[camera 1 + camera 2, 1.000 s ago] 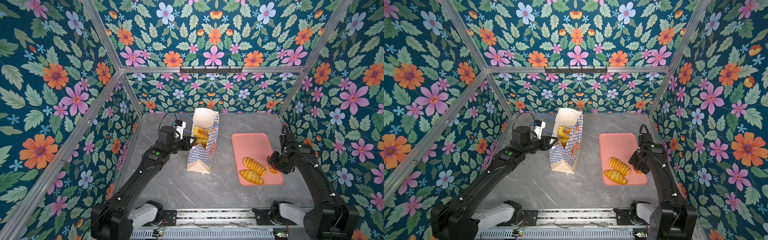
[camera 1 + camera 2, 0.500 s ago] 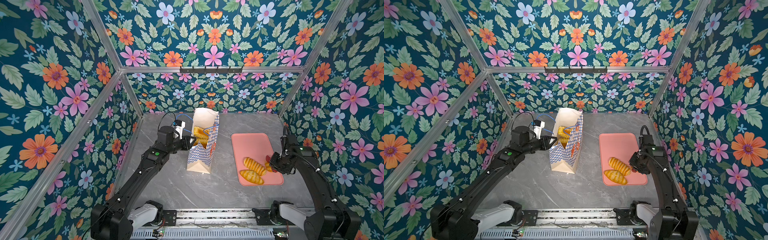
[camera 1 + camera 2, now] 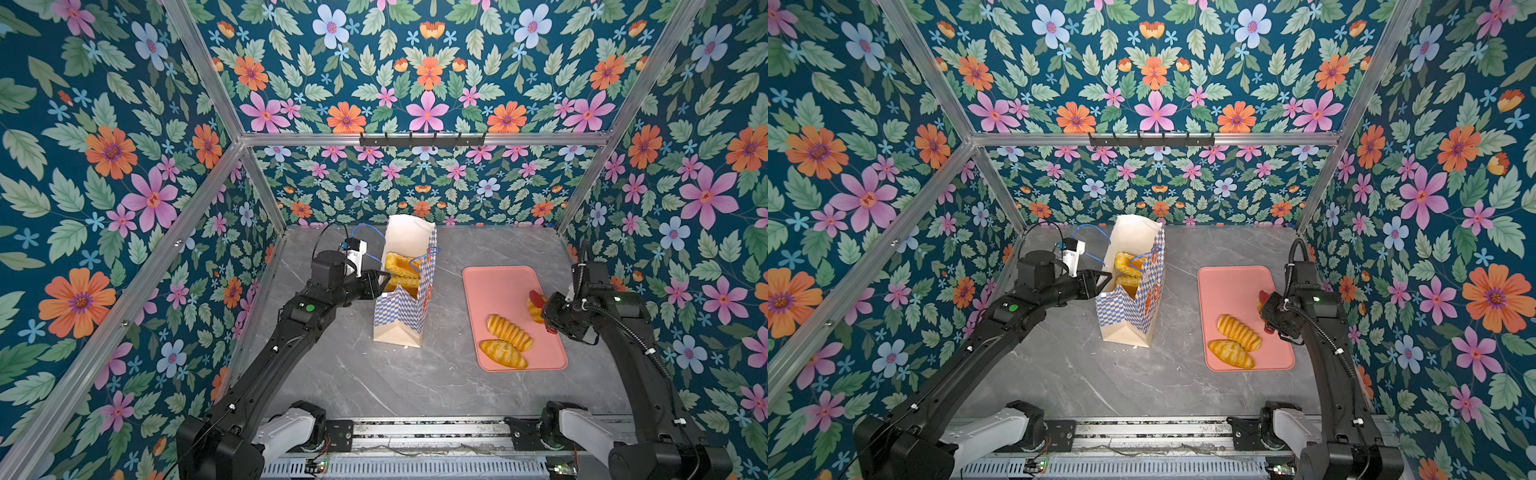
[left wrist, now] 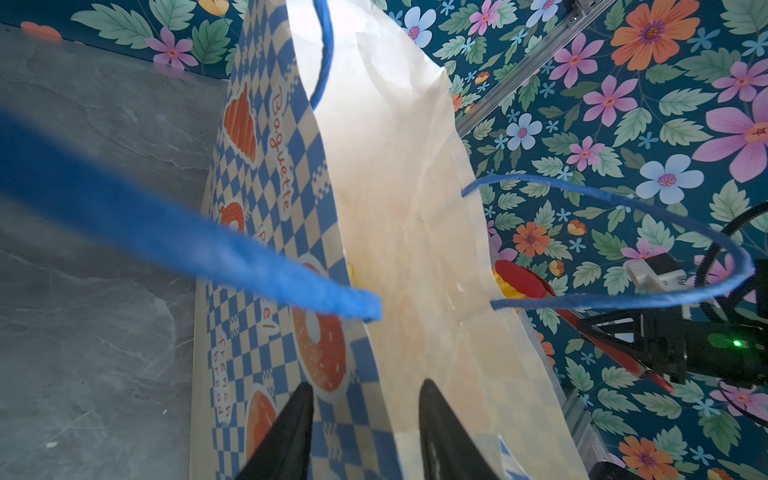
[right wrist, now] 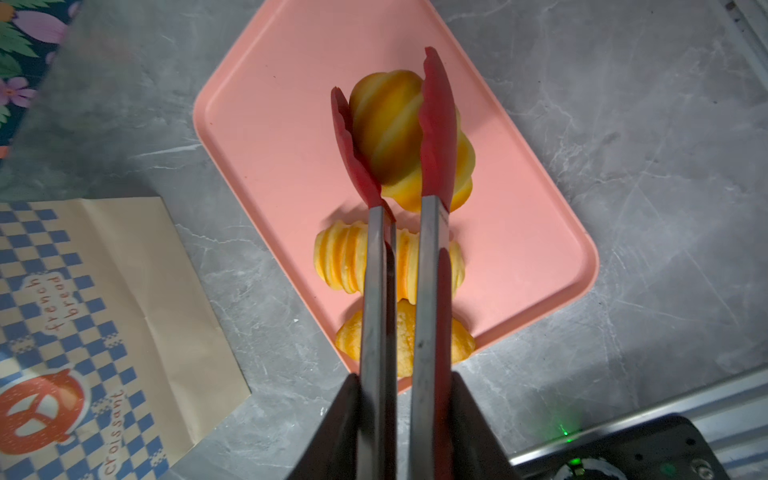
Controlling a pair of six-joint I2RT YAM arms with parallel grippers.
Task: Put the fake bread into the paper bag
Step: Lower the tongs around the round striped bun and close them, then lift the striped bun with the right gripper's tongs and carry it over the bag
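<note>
Fake bread point(image 3: 400, 266) already lies heaped inside the paper bag point(image 3: 399, 320), the biggest thing on the grey table point(image 3: 374, 386), which stands with its mouth agape. At the bag's 3 o'clock lies the pink tray point(image 3: 498, 286), well apart from it. Toward the tray's 6 o'clock end, 2 pieces rest side by side: a ridged loaf point(image 3: 509, 332) and a smoother loaf point(image 3: 503, 354). A twisted bun point(image 5: 390, 124) is at the tray's 3 o'clock edge, pinched between the red tips of the tongs point(image 5: 434, 124).

The right gripper point(image 5: 405, 376) is clenched on the tongs' 2 steel arms. The left gripper point(image 4: 366, 384) stands released, its 2 black fingers point(image 4: 299, 415) astride the bag's 9 o'clock wall with a clear gap between them.

The pieces look like hollow moulded plastic: light, stiff and glossy, so likely to slip rather than squash. The bun's grooves should give the tips some bite, and a hold across its narrow middle suits it best. The bag is thin paper and would probably tip or crumple under a careless nudge.

The right wrist view best shows the tips flanking the bun; in the top right view the arm hides most of that. The bun seems raised off the tray, though the angle leaves this unsure. Only the top views show the heap in the bag, and only the left wrist view shows the gap between the 2 fingers.
</note>
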